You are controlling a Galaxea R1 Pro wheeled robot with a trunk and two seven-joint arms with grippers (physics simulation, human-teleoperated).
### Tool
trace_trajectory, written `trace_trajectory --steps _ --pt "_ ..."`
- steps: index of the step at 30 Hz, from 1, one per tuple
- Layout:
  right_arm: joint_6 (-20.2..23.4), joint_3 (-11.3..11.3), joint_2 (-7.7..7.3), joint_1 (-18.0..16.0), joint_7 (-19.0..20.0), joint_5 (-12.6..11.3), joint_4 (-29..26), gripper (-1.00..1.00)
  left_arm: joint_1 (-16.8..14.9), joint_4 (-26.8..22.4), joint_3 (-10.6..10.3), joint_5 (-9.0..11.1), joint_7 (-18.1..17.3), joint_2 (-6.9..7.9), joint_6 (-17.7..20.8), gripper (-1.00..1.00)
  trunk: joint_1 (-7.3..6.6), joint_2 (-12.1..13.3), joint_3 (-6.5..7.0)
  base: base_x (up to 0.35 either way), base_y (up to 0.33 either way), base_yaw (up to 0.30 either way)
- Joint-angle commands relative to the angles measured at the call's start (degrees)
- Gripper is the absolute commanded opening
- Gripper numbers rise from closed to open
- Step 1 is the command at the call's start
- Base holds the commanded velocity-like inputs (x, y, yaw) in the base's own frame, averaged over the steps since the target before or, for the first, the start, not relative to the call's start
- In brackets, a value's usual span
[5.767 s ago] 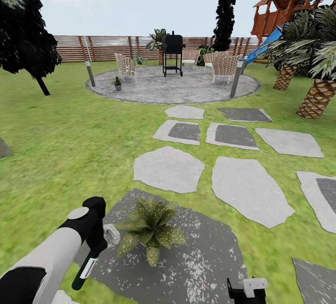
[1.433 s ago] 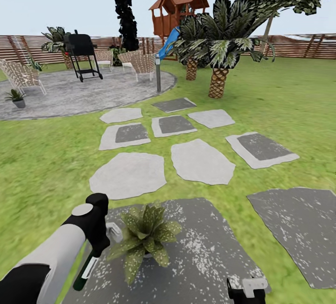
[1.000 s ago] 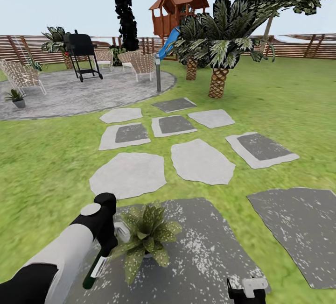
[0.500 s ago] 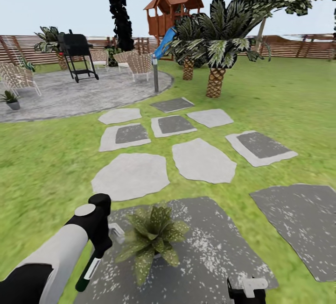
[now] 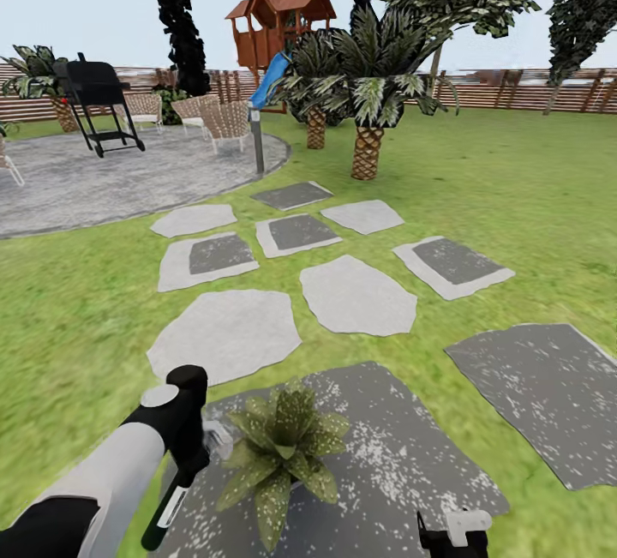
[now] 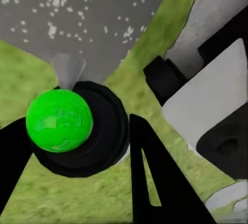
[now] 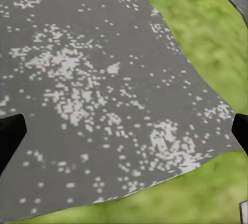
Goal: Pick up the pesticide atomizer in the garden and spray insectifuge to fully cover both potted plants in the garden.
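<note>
Pesticide atomizer: slim dark green bottle, white label strip, pale trigger head up by the left hand. It hangs tilted over the grass edge of a dark speckled stepping stone. Left hand clamped on its neck; arm reaches forward and down. Potted plant: broad pointed leaves, just beside the nozzle. Right hand low over the stone; fingers set wide apart.

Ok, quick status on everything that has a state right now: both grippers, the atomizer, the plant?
Left gripper: shut on the pesticide atomizer.
Pesticide atomizer: held, hanging bottom-down, head beside the plant.
Potted plant: upright on the speckled dark stepping stone.
Right gripper: open, nothing between its fingertips, above the same stone.
</note>
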Motion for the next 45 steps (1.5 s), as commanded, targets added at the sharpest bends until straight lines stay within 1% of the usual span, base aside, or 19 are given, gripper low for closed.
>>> trace_trajectory --steps 1,3,4,5,6,7,9,11,14,15,20,25,28,31,36,37,41,44,45 --pt "-0.2 -0.2 0.0 0.0 -0.4 0.6 0.1 1.0 0.8 -0.3 -0.3 -0.3 0.6 0.01 0.4 -1.0 -0.01 0.0 -0.04 0.004 0.004 -0.002" --pt "-0.2 -0.2 0.0 0.0 -0.4 0.6 0.1 1.0 1.3 -0.2 -0.2 0.0 3.7 0.05 0.3 -1.0 -0.01 0.0 -0.04 0.002 0.001 -0.001" --pt "-0.2 -0.2 0.0 0.0 -0.4 0.6 0.1 1.0 1.5 0.0 -0.1 0.5 5.3 0.04 0.2 -1.0 -0.01 0.0 -0.04 0.0 0.0 0.0" --pt "-0.2 -0.2 0.0 0.0 -0.4 0.6 0.1 1.0 1.6 0.1 -0.1 1.3 6.1 0.02 0.2 -1.0 -0.01 0.0 -0.04 0.0 0.0 0.0" --pt "-0.2 -0.2 0.0 0.0 -0.4 0.6 0.1 1.0 1.6 0.2 -0.1 2.6 6.5 -0.02 0.1 -1.0 -0.01 0.0 -0.04 0.0 0.0 0.0" --pt "-0.2 -0.2 0.0 0.0 -0.4 0.6 0.1 1.0 1.7 0.2 -0.2 3.3 6.7 -0.05 -0.2 -1.0 -0.01 0.0 -0.04 0.0 0.0 0.0" --pt "-0.2 -0.2 0.0 0.0 -0.4 0.6 0.1 1.0 1.7 -0.3 -0.1 4.5 7.0 -0.09 -2.0 -1.0 -0.01 0.0 -0.04 0.0 0.0 0.0" --pt "-0.2 -0.2 0.0 0.0 -0.4 0.6 0.1 1.0 1.7 -0.6 0.2 5.1 7.4 -0.12 -3.4 -1.0 -0.01 0.0 -0.04 0.0 0.0 0.0" --pt "-0.2 -0.2 0.0 0.0 -0.5 0.6 0.1 1.0 1.6 -1.5 0.2 5.7 7.6 -0.17 -3.7 -1.0 -0.01 0.0 -0.04 0.0 0.0 0.0" --pt "-0.2 -0.2 0.0 0.0 -0.5 0.6 0.1 1.0 1.7 -2.6 0.3 5.9 7.6 -0.09 -3.7 -1.0 -0.01 0.0 -0.04 0.0 0.0 0.0" --pt "-0.2 -0.2 -0.05 0.0 -0.5 0.6 0.1 1.0 1.7 -3.6 0.3 6.0 8.8 0.1 -3.7 -1.0 -0.01 0.0 -0.04 0.0 0.0 0.0" --pt "-0.2 -0.2 -0.09 0.0 -0.5 0.6 0.1 1.0 1.7 -2.2 0.1 6.0 10.0 0.42 -3.6 -1.0 -0.01 0.0 -0.04 0.0 0.0 0.0" --pt "-0.2 -0.2 -0.09 0.0 -0.5 0.6 0.1 1.0 1.9 -1.2 0.1 6.1 10.2 0.64 -3.6 -1.0 -0.01 0.0 -0.04 0.0 0.0 0.0" --pt "-0.2 -0.2 -0.09 0.0 -0.5 0.6 0.1 1.0 3.2 -0.8 0.1 6.0 10.3 0.85 -3.6 -1.0 -0.01 0.0 -0.04 0.0 0.0 0.0" --pt "-0.2 -0.2 -0.09 0.0 -0.5 0.6 0.1 1.0 3.4 -0.5 0.3 6.1 10.3 1.03 -3.6 -1.0 -0.01 0.0 -0.04 0.0 0.0 0.0" --pt "-0.2 -0.2 -0.09 0.0 -0.5 0.6 0.1 1.0 3.4 -0.4 0.4 6.1 10.3 1.04 -3.6 -1.0 -0.01 0.0 -0.04 0.006 0.0 0.0" --pt "-0.2 -0.2 -0.09 0.0 -0.5 0.6 0.1 1.0 3.4 -0.4 2.1 6.0 10.6 1.25 -3.5 -1.0 -0.01 0.0 -0.04 0.174 0.06 0.0" --pt "-0.2 -0.2 -0.09 0.0 -0.5 0.6 0.1 1.0 3.5 -0.3 2.3 6.0 12.6 1.22 -3.5 -1.0 -0.01 0.0 -0.04 0.225 0.094 0.0" --pt "-0.2 -0.2 -0.09 0.0 -0.5 0.6 0.1 1.0 3.5 -0.3 2.4 6.1 14.4 1.22 -3.5 -1.0 -0.01 0.0 -0.04 0.052 0.021 0.0"
